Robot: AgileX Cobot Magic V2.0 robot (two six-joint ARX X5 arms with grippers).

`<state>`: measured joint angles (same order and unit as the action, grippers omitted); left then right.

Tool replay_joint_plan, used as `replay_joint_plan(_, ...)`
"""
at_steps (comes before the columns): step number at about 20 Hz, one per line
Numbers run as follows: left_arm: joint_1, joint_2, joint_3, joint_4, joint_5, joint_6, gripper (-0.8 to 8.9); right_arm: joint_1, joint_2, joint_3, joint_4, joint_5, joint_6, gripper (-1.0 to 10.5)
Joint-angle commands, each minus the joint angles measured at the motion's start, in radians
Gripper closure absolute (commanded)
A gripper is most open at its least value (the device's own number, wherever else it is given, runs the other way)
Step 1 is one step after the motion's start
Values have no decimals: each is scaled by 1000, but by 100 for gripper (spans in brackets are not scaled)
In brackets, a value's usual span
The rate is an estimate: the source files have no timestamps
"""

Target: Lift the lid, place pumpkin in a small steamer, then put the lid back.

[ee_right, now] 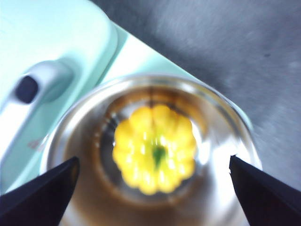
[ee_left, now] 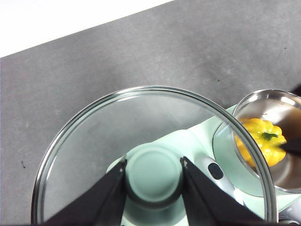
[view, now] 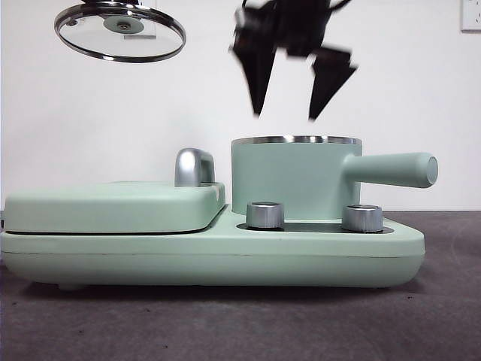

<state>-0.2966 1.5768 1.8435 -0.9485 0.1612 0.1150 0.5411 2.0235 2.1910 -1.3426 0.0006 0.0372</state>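
Observation:
My left gripper (ee_left: 154,176) is shut on the mint-green knob of the glass lid (ee_left: 94,155), holding the lid (view: 120,31) high at the upper left of the front view. The yellow pumpkin (ee_right: 154,149) lies inside the small steamer (ee_right: 70,136), stem up, and shows in the left wrist view as well (ee_left: 263,141). The small steamer (view: 294,177) stands uncovered on the right of the appliance, its long handle pointing right. My right gripper (view: 284,116) hangs open just above the steamer's rim, nothing between its fingers; the pumpkin is hidden in the front view.
The wide flat griddle cover (view: 113,207) with a steel handle (view: 193,167) fills the appliance's left half. Two steel dials (view: 264,214) (view: 361,217) sit on the base in front of the steamer. Dark grey table surrounds the appliance.

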Motion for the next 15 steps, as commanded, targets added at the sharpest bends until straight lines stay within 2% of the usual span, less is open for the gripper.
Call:
replay_joint_plan(1,-6,-1,27,21,5,-5,696,4,-133,-79,-80,-3,13,442)
replay_joint_plan(6,-31,0,19,22,5,-15,696,13,-533,-472,-75,-3,11,442)
replay_joint_plan(8,-53,0,18,23,5,-23,696,14,-731,-653,27,-31,11,442)
replay_joint_plan(11,-103,0,18,25,5,-40,696,14,-1023,-911,200,-124,26,442)
replay_joint_plan(15,-192,3,18,48,5,-78,696,14,-1336,-1152,309,-161,57,442)
